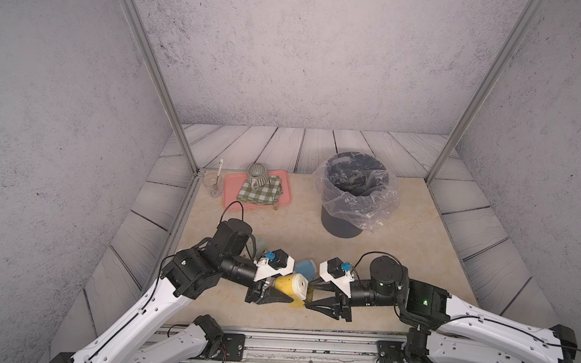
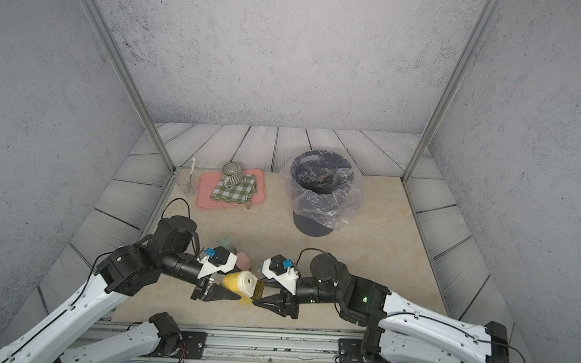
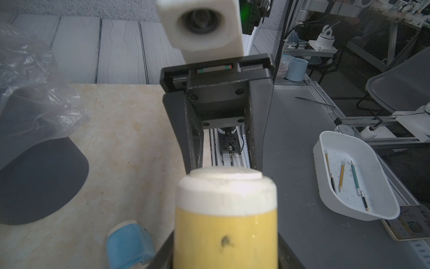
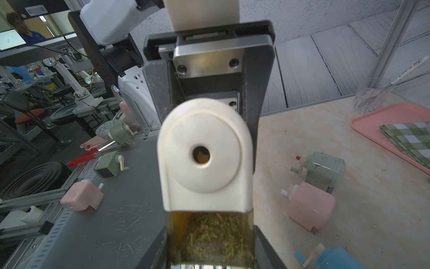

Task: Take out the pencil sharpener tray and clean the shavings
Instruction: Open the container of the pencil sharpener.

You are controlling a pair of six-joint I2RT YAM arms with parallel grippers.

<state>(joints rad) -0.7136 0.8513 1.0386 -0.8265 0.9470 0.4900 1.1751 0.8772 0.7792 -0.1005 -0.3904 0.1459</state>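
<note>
Gripping the yellow pencil sharpener by its body, the left gripper holds it tipped over the near part of the table, white face toward the right arm. The right gripper is clamped on the translucent tray at the foot of that face, 1 finger against each side wall. Shavings fill the tray. Whether the tray has left its slot cannot be told. 3 more units lie nearby on the table: a blue sharpener, a pink sharpener and a pale green sharpener. The lined bin stands well apart, toward the back.
</note>
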